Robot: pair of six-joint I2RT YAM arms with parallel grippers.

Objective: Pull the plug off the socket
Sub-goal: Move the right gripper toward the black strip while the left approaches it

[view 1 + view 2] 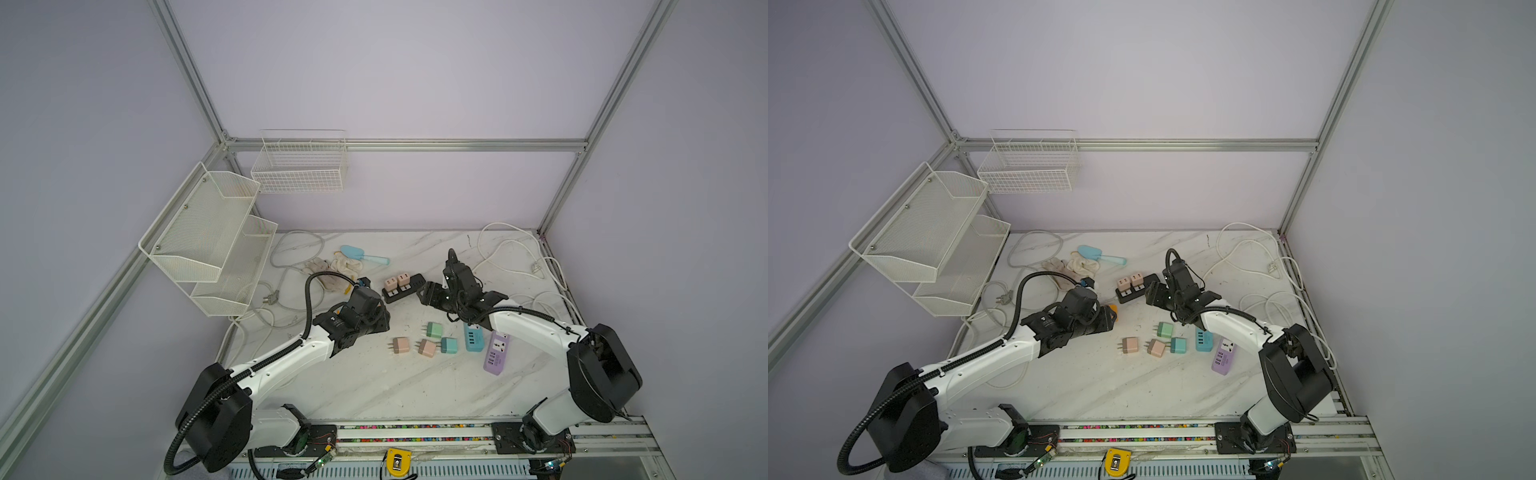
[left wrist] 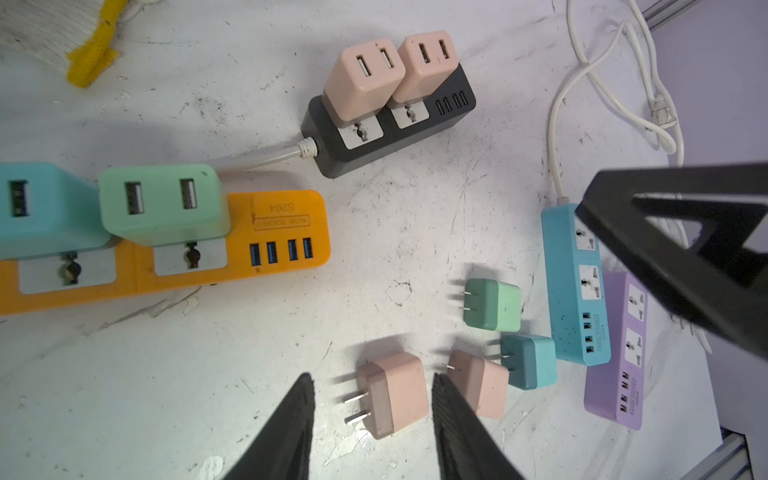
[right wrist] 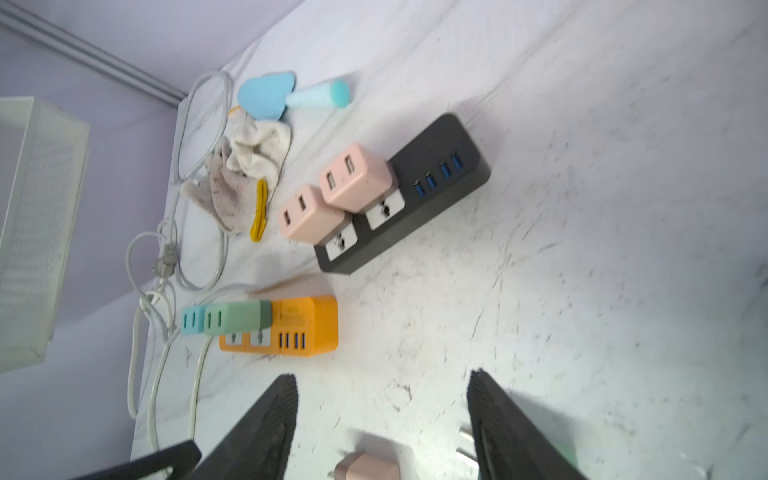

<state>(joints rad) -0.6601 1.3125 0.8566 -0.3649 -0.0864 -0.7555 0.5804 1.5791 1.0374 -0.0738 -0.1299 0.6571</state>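
The left arm and right arm have smooth white shells with small screws, rounded black joint housings at lower left and right, and 2 black corrugated conduits. The left tool and right tool carry black, tapered, ribbed fingers.

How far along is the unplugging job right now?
Done so far, four lie loose: pink plug, second pink plug, green plug, teal plug. In hand: nothing; both arms' jaws stand open. Left: seated pink plug and its pink neighbour in the black strip; seated green plug and seated teal plug in the orange strip.
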